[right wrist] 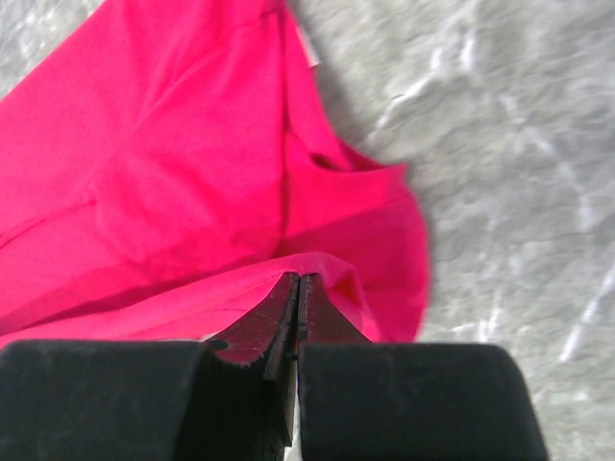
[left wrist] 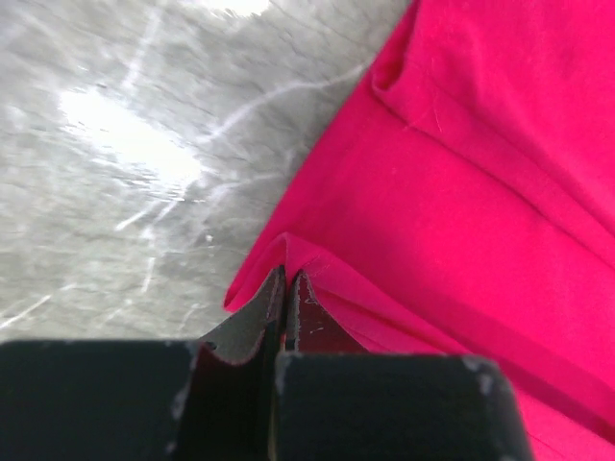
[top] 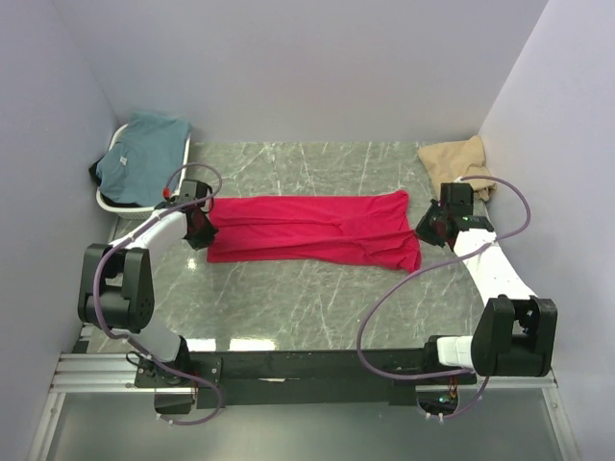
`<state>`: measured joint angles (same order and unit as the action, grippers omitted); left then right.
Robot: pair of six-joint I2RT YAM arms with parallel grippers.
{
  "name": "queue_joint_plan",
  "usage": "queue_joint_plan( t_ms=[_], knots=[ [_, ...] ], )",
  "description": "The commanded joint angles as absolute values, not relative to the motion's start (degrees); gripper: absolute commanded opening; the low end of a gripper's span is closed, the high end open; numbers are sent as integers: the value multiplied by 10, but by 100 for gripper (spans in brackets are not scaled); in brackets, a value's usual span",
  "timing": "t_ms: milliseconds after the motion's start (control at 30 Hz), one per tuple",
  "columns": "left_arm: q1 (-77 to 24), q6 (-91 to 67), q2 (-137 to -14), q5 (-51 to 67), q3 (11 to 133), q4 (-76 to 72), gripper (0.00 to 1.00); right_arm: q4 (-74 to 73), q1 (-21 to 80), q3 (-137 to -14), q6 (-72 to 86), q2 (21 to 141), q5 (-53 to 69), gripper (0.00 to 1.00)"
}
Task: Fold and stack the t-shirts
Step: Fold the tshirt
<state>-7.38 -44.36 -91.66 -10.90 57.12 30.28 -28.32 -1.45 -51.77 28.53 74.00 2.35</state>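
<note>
Pale walls [top: 288, 67] box in a grey, marble-veined bench [top: 288, 307]. Nearest me, across the middle of the frame, lies the red t-shirt [top: 317, 230]. It is drawn out into a long narrow band from left to right and looks already doubled lengthwise.

Each end is in a grip. At mid-left the left pincer [top: 197, 229] is clenched on the corner of the cloth. Its own camera shows the two fingers [left wrist: 245, 336] pressed together with a red edge nipped between them. The rest of the fabric runs off to the upper right of that view, flat on the stone.

At mid-right the right pincer [top: 430, 229] is likewise clamped tight on the shirt's other end. A fold of hem rises into its closed tips while the cloth beneath lies on the bench.

To my eye the two grips at opposite ends are there to keep the band taut and square. That way one end could be carried over the other without bunching, though this is only a guess from the pose.

Farther back, at the upper left, the teal t-shirt [top: 144, 154] is heaped in a white basket [top: 108, 200], out of the way. At the upper right the tan t-shirt [top: 461, 163] sits crumpled in the far corner, just behind the right arm's wrist. Neither looks folded, so I'd say the stack is not yet begun.
</note>
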Motion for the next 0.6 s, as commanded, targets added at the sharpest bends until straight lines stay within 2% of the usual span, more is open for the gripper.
queue_joint_plan(
  t_ms=[0, 567],
  knots=[
    [-55, -422, -881, -126, 583, 317, 2, -274, -46, -544, 255, 742, 8, 0],
    [-44, -410, -934, -100, 615, 293, 6, -236, -56, -613, 247, 857, 62, 0]
  ],
)
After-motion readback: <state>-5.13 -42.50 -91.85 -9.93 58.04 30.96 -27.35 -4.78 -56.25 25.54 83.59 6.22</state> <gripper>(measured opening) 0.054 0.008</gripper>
